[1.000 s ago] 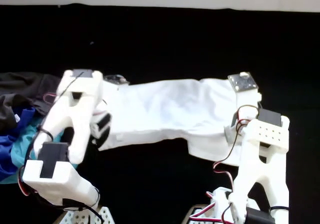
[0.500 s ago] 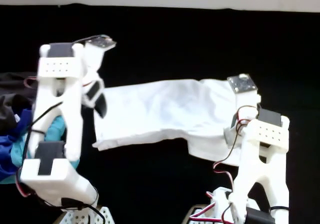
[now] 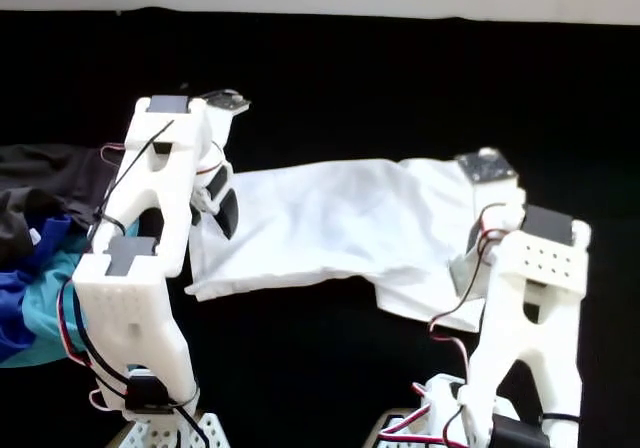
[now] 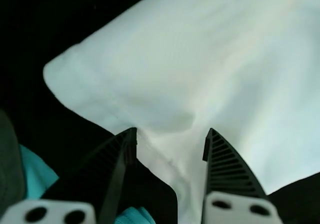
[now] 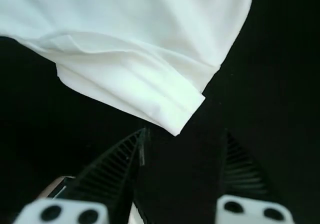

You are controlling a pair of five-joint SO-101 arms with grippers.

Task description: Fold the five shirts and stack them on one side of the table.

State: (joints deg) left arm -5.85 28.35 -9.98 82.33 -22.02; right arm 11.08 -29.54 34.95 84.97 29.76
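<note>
A white shirt point(image 3: 340, 218) lies spread across the middle of the black table, partly folded into a long band. My left gripper point(image 3: 218, 208) hangs open over the shirt's left end; in the left wrist view the hem of the white shirt point(image 4: 200, 59) runs between the fingertips of the left gripper point(image 4: 169, 140). My right gripper point(image 5: 182, 146) is open over bare table just off a folded corner of the white shirt point(image 5: 125, 34). The right arm point(image 3: 530, 268) stands at the shirt's right end.
A pile of loose shirts sits at the table's left edge: a black one point(image 3: 50, 178), a blue one point(image 3: 20, 288) and a teal one point(image 3: 50, 313). The teal cloth point(image 4: 35, 176) lies close beside the left gripper. Black table point(image 3: 400, 88) stretches behind the shirt.
The left arm swung back from the shirt's left front corner, and is now low at the left end. The right arm shifted slightly to the right.
</note>
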